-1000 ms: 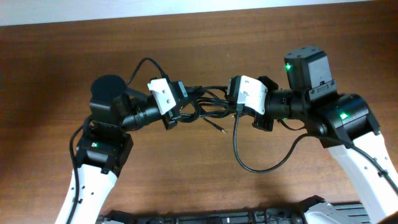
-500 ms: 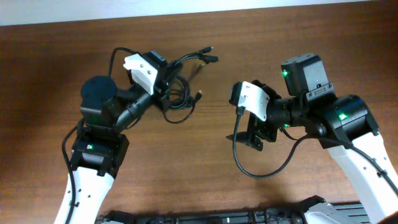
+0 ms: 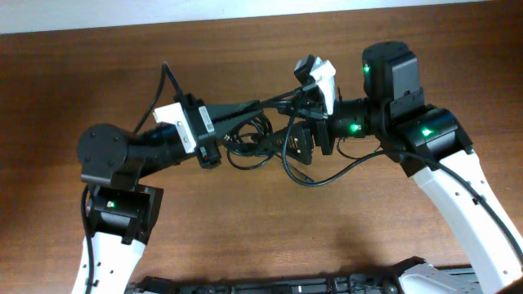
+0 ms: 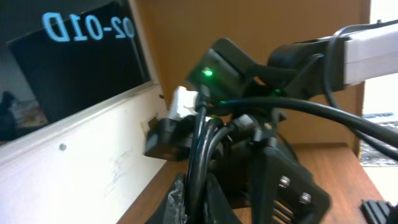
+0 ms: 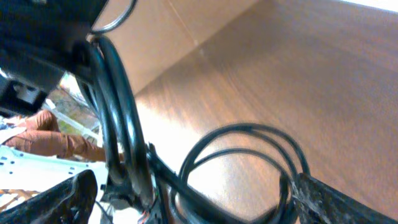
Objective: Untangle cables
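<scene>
The cables (image 3: 253,140) are a bundle of thin black cords in loops, lying between my two grippers at the middle of the table. My left gripper (image 3: 211,140) is shut on them. In the left wrist view, black cords (image 4: 200,143) rise from between its fingers (image 4: 177,199). My right gripper (image 3: 296,140) is at the bundle's right side, open wide. In the right wrist view, two cable loops (image 5: 249,134) lie in the gap between its fingers (image 5: 336,199), and more strands (image 5: 118,124) run up on the left. No plug ends show clearly.
A thicker black wire (image 3: 327,175) from the right arm hangs in a loop below the right gripper. The brown wooden table (image 3: 409,33) ends at a pale wall along the far edge. A dark tray edge (image 3: 270,286) lies at the near side.
The left gripper has risen, carrying the bundle. The right gripper opened, then moved up and left until its jaws straddle the loops.
</scene>
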Tool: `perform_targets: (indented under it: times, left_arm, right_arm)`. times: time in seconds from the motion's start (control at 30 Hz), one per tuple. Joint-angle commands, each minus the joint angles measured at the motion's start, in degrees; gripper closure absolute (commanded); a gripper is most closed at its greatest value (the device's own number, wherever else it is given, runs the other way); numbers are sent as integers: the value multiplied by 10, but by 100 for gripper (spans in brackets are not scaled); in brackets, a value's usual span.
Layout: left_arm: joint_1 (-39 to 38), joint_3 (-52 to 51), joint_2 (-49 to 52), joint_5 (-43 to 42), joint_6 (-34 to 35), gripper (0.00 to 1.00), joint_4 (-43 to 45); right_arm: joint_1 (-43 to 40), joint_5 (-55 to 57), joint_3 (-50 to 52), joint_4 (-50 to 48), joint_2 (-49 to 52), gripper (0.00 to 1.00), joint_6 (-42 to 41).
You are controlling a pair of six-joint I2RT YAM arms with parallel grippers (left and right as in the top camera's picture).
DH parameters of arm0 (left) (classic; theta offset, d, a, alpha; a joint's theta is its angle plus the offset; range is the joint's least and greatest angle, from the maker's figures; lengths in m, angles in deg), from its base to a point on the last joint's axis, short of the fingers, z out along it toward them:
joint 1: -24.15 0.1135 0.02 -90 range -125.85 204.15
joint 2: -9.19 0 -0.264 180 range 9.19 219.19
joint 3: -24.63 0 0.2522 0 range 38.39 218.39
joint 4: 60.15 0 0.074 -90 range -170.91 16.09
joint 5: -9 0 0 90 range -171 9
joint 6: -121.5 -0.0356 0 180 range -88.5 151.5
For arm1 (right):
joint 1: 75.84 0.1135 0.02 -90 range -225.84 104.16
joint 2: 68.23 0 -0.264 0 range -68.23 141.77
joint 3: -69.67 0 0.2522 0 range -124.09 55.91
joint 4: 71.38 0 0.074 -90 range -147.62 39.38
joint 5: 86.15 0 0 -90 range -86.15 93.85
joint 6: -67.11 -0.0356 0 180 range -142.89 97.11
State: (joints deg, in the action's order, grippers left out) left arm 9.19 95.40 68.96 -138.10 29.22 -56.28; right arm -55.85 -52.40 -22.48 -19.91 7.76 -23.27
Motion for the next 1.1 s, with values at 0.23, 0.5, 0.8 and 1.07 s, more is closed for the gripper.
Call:
perform_targets:
  times: [0.23,0.5,0.8,1.07]
  left_arm:
    - [0,14,-7,-31,17,100,33]
    - [18,14,-12,-31,17,1,42]
    - [61,14,-19,15,87,1,-173]
    - [37,14,23,18,156,52,-135]
  right_arm:
    - [89,-44,-3,-84,4,73,-5]
    - [44,42,-3,-56,3,96,-6]
    - [-39,-74,-3,-78,2,96,-3]
    - [-1,-61,-3,-97,2,96,-3]
